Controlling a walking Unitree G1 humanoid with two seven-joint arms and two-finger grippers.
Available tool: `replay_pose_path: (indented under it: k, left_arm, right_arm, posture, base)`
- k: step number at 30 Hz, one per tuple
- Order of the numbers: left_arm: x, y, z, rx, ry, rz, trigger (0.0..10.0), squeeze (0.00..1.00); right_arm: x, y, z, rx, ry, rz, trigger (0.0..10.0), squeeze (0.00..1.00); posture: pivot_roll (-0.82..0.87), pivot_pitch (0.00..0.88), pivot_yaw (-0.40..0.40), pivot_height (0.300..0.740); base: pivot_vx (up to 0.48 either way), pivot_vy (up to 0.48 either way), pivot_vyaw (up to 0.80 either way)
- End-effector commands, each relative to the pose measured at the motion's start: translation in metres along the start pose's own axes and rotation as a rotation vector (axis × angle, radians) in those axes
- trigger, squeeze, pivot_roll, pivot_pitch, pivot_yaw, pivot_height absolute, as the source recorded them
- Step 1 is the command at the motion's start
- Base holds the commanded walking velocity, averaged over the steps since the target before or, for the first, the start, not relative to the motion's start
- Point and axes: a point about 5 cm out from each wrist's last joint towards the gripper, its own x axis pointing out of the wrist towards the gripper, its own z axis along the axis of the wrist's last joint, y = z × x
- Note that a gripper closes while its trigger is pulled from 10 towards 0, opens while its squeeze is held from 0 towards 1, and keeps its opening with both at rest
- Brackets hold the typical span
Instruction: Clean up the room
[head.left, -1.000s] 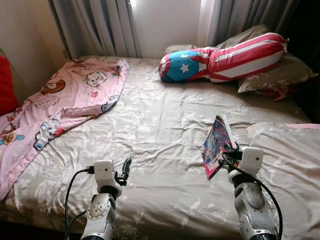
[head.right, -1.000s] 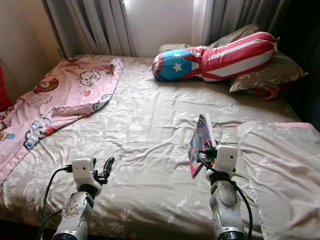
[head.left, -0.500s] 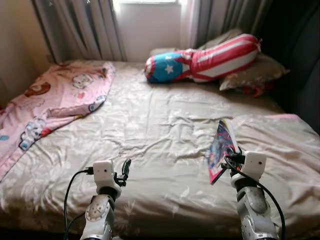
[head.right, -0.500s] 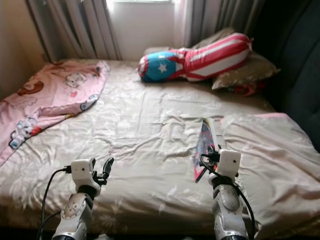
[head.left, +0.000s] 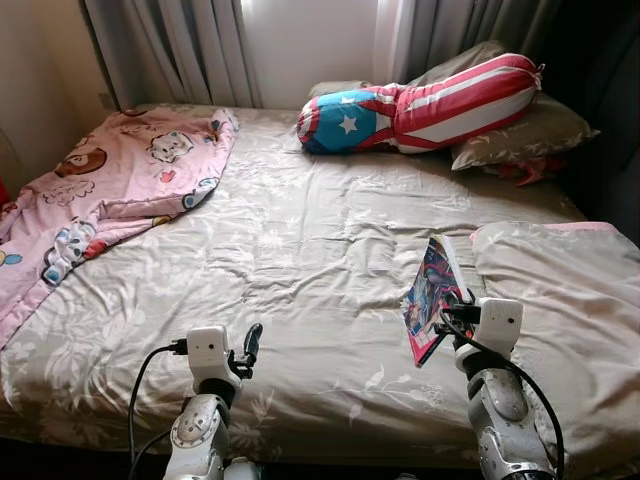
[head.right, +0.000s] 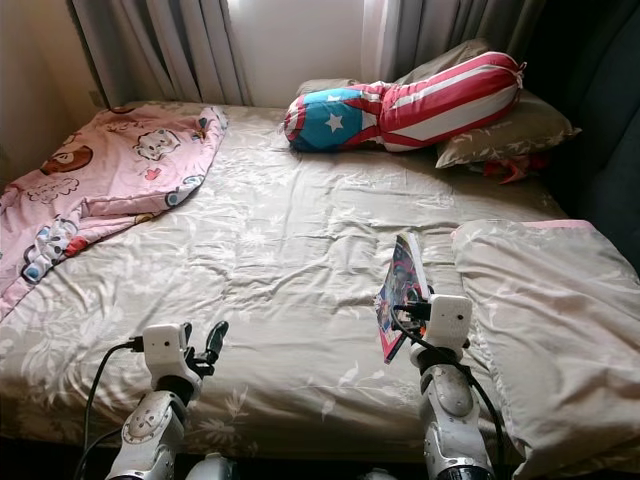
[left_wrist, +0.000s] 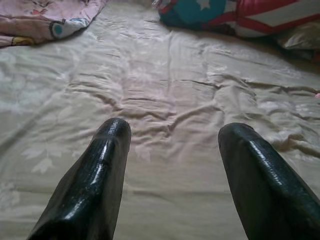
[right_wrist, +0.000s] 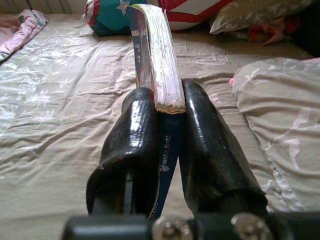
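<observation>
- The book stands on edge between the jaws of the right gripper; both fingers press its lower spine end, and its page block rises beyond the fingertips, tilted slightly
- The right gripper holds the book above the bed, clear of the sheet, with the folded pillow just beside the jaws on the outer side
- Step in hand, as a judgement: the book is lifted and carried; it is not yet put away
- Next move, as a judgement: carry the book to a shelf or table away from the bed while keeping the pinch firm, as the grip sits low and the tall book could pivot or slip
- The left gripper has its jaws spread wide with nothing between them; only creased sheet lies ahead of its fingertips
- The right wrist view shows the pinch contact and the page edges; the head views show instead the colourful cover
- The head views also show the pink blanket and the striped bolster, both well beyond the jaws
</observation>
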Motion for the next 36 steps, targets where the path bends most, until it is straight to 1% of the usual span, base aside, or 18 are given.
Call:
replay_pose_path:
  k: [1, 9, 24, 36]
  left_arm:
    - [-0.0012, -0.0008, -0.0019, 0.012, 0.016, -0.012, 10.0, 0.00]
    - [-0.0018, 0.0010, -0.0021, 0.025, 0.024, -0.014, 10.0, 0.00]
    - [-0.0029, 0.0017, -0.0015, 0.012, 0.025, -0.020, 10.0, 0.00]
    - [-0.0035, 0.0017, -0.0023, 0.011, 0.031, -0.025, 10.0, 0.00]
  right_arm:
    - [0.0037, 0.0014, 0.0133, 0.003, -0.070, 0.005, 10.0, 0.00]
    - [0.0028, 0.0015, 0.0121, 0.009, -0.066, 0.002, 10.0, 0.00]
    - [0.0013, 0.0052, 0.0093, 0.018, -0.058, 0.015, 10.0, 0.00]
    - [-0.0002, 0.0065, 0.0081, 0.020, -0.058, 0.022, 10.0, 0.00]
  posture:
    - [-0.09, 0.000, -0.011, 0.643]
    - [-0.09, 0.000, -0.006, 0.643]
    - [-0.08, 0.000, -0.002, 0.643]
    - [-0.08, 0.000, 0.000, 0.643]
  base:
    - [0.000, 0.000, 0.00]
    - [0.000, 0.000, 0.00]
    - [0.000, 0.000, 0.00]
    - [0.320, 0.000, 0.00]
